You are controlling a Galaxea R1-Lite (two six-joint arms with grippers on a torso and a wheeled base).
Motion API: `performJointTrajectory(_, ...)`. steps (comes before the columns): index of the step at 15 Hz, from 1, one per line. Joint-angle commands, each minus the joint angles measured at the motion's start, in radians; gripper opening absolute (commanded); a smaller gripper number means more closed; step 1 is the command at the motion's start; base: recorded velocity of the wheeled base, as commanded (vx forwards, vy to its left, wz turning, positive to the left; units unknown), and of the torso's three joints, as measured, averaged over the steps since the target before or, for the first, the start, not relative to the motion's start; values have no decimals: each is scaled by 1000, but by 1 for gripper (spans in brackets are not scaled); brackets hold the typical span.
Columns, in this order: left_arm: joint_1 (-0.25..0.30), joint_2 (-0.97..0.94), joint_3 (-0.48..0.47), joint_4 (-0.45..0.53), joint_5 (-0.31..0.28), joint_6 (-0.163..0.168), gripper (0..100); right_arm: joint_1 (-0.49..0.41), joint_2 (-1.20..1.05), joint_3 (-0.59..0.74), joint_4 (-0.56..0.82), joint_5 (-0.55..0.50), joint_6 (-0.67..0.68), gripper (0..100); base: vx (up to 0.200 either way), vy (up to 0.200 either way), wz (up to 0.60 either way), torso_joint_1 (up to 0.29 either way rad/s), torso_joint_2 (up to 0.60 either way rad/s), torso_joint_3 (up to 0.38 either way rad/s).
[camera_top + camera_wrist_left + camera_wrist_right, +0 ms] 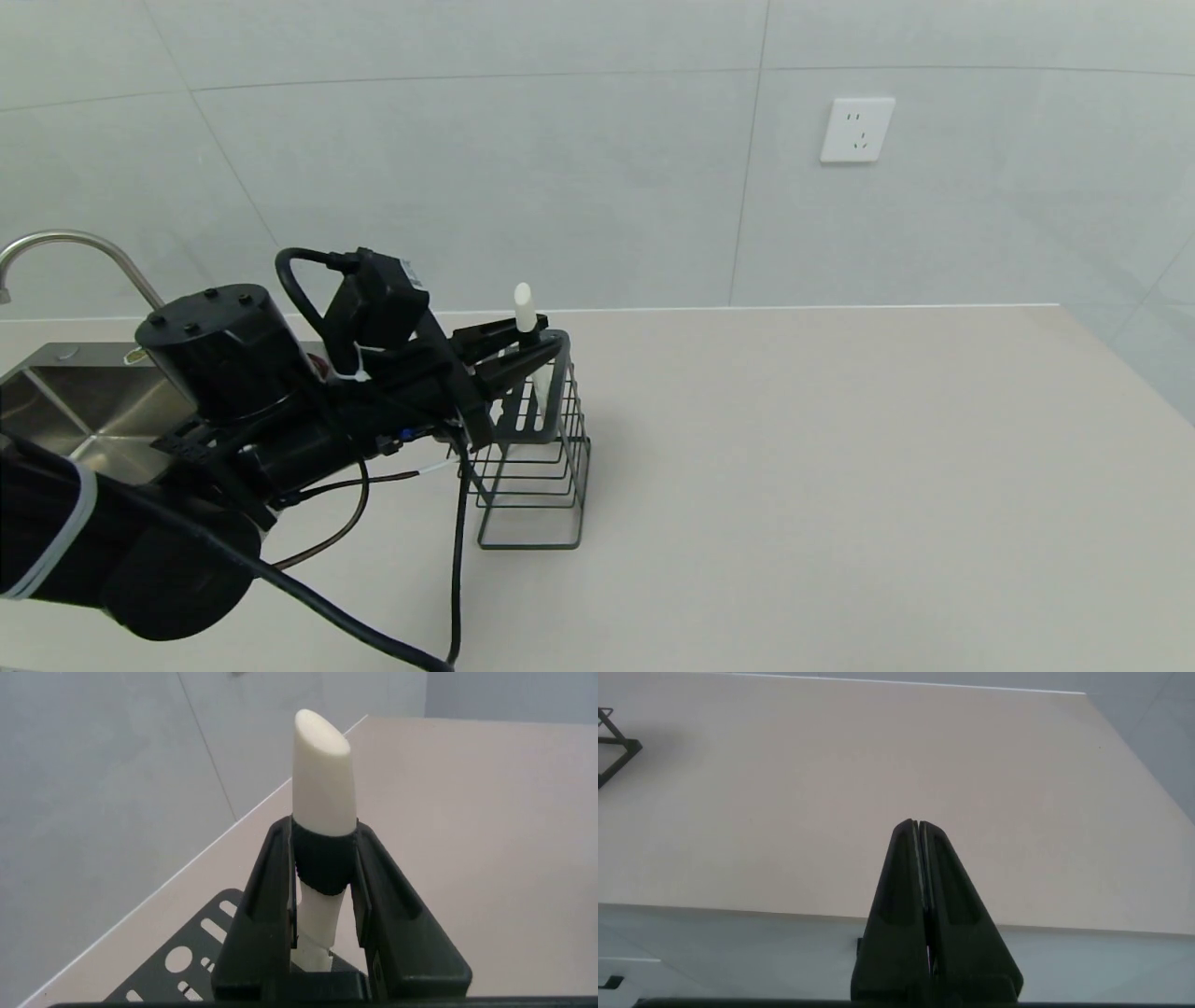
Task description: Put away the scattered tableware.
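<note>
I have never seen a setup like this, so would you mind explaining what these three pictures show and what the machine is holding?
This is a two-armed robot with pincer-like grippers. The wide picture comes from a camera on its head; the other two come from cameras on its wrists. On the pale countertop stands a black wire rack, with a sink and faucet to the robot's left. The left gripper is shut on a white-handled utensil, held upright at the rack's top; its lower end is hidden. The right gripper is shut and empty, above the countertop.
</note>
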Motion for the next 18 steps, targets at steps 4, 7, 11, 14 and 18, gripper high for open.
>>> performJointTrajectory(4, 5, 36, 5, -1, -1, 2, 0, 0, 1, 0, 0, 0, -1, 0, 0, 0, 0, 0, 0, 0)
performJointTrajectory(7, 5, 48, 10, -2, -1, 2, 0, 0, 1, 0, -2, 0, -1, 0, 0, 0, 0, 0, 0, 0)
performJointTrajectory(11, 5, 53, 44, -4, -1, 2, 0, 0, 1, 0, 0, 0, -1, 0, 0, 0, 0, 0, 0, 0)
performJointTrajectory(14, 5, 53, 56, -4, -1, 2, 0, 0, 1, 0, -2, 0, -1, 0, 0, 0, 0, 0, 0, 0)
performJointTrajectory(18, 5, 51, 67, -5, -1, 0, 100, 0, 1, 0, 0, 0, -1, 0, 0, 0, 0, 0, 0, 0)
